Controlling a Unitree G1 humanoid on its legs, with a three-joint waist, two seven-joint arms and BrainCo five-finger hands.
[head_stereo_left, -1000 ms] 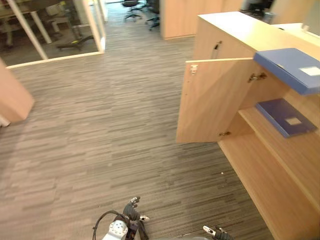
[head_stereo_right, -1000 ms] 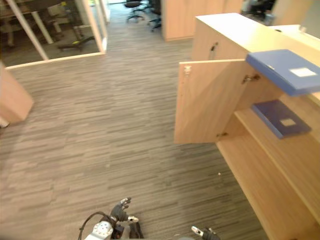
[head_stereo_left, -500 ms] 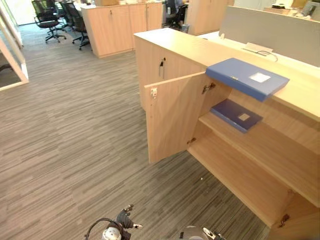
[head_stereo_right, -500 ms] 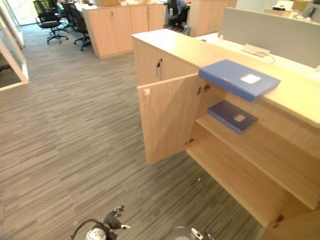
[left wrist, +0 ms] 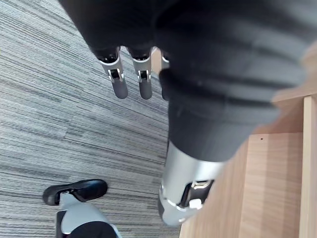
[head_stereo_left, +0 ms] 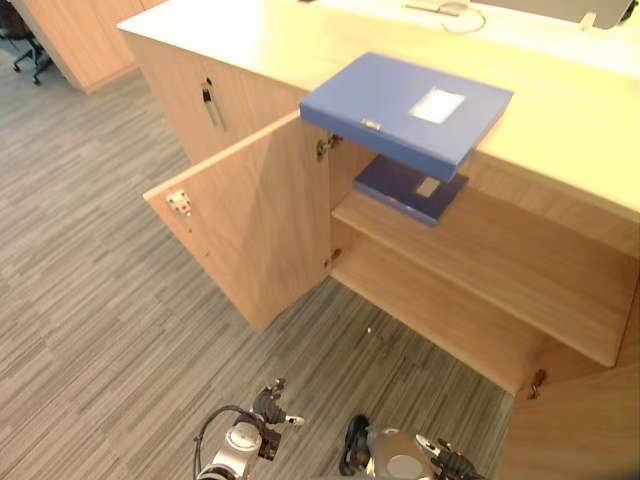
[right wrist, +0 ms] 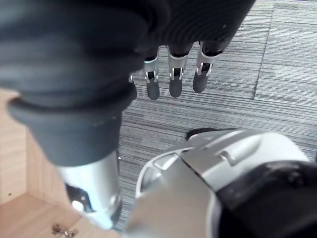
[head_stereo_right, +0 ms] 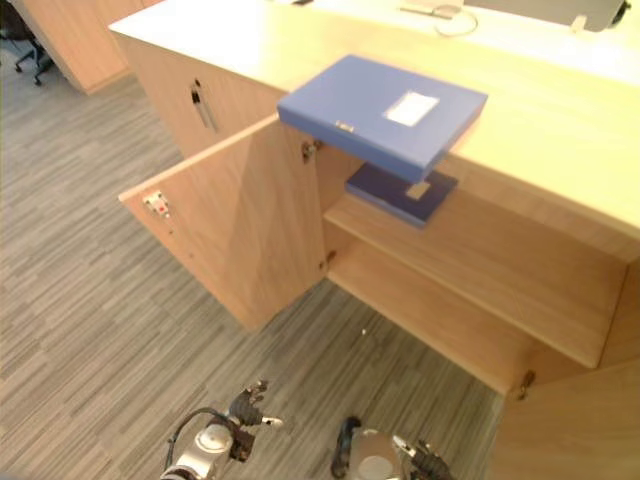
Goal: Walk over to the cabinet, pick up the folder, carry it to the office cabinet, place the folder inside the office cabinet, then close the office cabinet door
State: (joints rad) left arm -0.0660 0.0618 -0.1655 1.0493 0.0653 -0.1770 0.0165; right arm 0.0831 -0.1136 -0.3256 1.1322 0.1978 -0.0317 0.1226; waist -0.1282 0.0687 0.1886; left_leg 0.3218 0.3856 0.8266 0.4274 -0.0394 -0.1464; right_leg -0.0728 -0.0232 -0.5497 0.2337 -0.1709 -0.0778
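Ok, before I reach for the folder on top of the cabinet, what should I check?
1. Left hand empty, fingers straight: ok.
2. Right hand empty, fingers straight: ok.
3. Blue folder lies flat on the cabinet top, its near edge overhanging the open front: ok.
4. Cabinet door swung open: ok.
5. Space on the upper shelf: a darker folder lies at the door end, the rest is bare: ok.
6. Blue folder within arm's reach from this stance: cannot tell.

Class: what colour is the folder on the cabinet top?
The folder is blue; left eye view.
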